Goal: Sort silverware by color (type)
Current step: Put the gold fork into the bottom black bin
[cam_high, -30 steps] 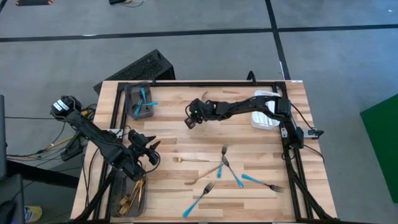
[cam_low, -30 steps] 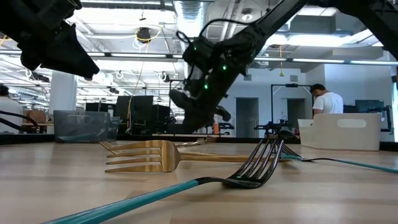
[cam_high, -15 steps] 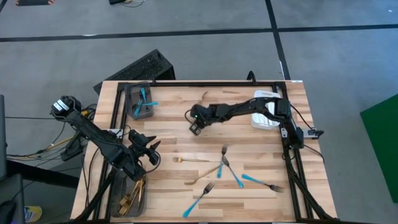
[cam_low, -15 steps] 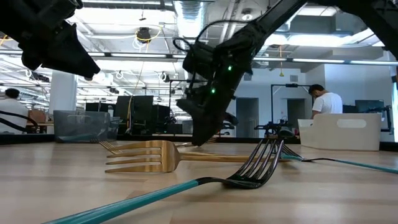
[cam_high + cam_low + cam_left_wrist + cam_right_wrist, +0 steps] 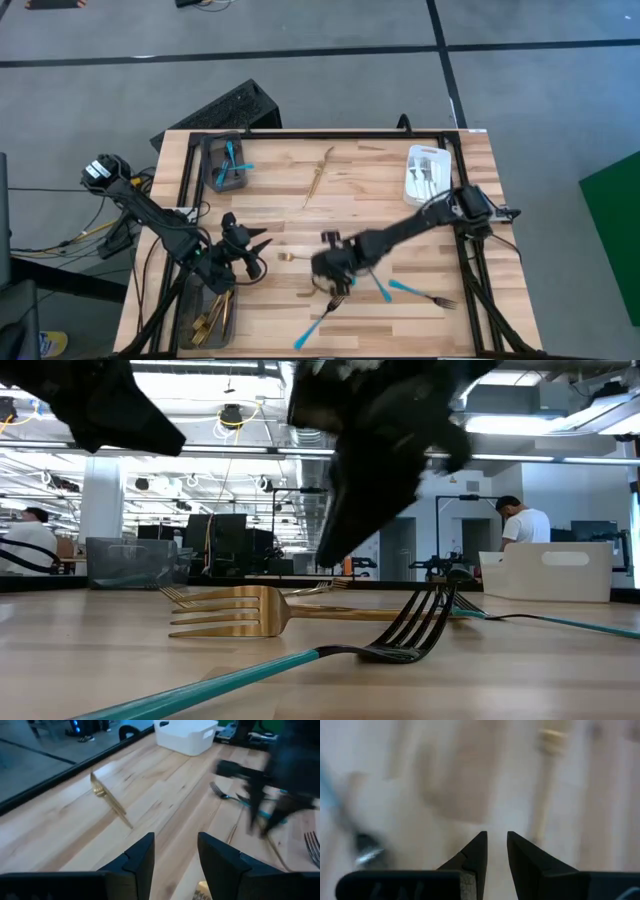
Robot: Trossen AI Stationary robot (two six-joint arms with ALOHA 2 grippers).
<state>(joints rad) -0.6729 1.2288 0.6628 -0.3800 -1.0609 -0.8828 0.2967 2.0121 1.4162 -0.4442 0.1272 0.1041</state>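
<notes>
Silverware lies loose on the table. A gold fork (image 5: 300, 257) is near the middle, and several turquoise-handled forks (image 5: 372, 280) cross each other to its right. Another gold utensil (image 5: 318, 178) lies flat toward the far edge. My right gripper (image 5: 332, 272) hangs blurred above the crossed forks, pointing steeply down. Its fingers stand slightly open (image 5: 496, 837) with nothing between them. My left gripper (image 5: 258, 250) waits at the near left, open and empty (image 5: 175, 842), left of the gold fork.
A grey tray (image 5: 208, 160) at the far left holds turquoise-handled pieces. A tray (image 5: 228, 318) at the near left holds gold ones. A white tray (image 5: 412, 190) at the far right holds silver ones. Bare wood lies between the far gold utensil and the forks.
My right gripper has swept fast from the far middle of the table toward the near edge. It turned about as it went and now hangs over the crossed forks. A gold utensil now shows lying where it was. My left gripper has rolled a little at the wrist.
</notes>
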